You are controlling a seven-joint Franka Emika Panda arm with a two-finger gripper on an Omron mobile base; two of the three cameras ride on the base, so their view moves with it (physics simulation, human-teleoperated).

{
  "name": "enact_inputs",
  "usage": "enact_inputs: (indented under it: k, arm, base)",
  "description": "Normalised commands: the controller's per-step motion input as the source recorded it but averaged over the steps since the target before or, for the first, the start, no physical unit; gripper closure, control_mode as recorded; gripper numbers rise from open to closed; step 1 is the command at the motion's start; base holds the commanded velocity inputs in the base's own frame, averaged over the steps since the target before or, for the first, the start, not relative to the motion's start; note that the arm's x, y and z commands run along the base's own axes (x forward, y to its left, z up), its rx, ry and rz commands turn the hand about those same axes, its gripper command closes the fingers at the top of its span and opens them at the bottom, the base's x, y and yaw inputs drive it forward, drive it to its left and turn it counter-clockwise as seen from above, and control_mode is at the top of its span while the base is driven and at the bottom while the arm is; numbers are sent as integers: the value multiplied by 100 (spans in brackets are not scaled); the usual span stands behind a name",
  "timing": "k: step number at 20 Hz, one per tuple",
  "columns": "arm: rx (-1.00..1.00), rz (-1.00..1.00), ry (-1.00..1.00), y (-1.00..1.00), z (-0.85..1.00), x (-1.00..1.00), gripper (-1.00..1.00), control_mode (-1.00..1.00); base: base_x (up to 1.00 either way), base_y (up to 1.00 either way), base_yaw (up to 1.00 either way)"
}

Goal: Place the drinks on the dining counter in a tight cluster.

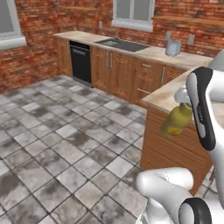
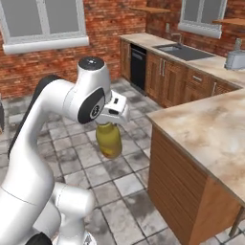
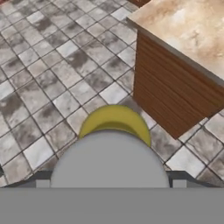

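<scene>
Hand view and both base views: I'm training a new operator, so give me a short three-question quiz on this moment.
1. True or false: the olive-yellow bottle stands on the island.
2. What hangs below the pincer? A) a toaster B) the olive-yellow bottle C) a brown glass bottle
3. Fill in: in the hand view, the bottle's grey cap is nearest the camera and below the bottle lies the tiled ____.

Key
1. False: it is held in the air over the floor, beside the island's corner.
2. B
3. floor
</scene>
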Motion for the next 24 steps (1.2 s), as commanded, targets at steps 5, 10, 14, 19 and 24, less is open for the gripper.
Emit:
enact_inputs:
  k: [5,10,14,19,24]
  arm:
    - [0,0,0,0,0,0,100,100]
    - [0,0,0,0,0,0,100,100]
    - [0,0,0,0,0,0,100,100]
    - [0,0,0,0,0,0,100,100]
    - [0,0,0,0,0,0,100,100]
  base:
    - [78,14,-25]
    - [41,-9,-56]
    - [34,-16,-73]
    - [94,45,-38]
    - [88,43,-30]
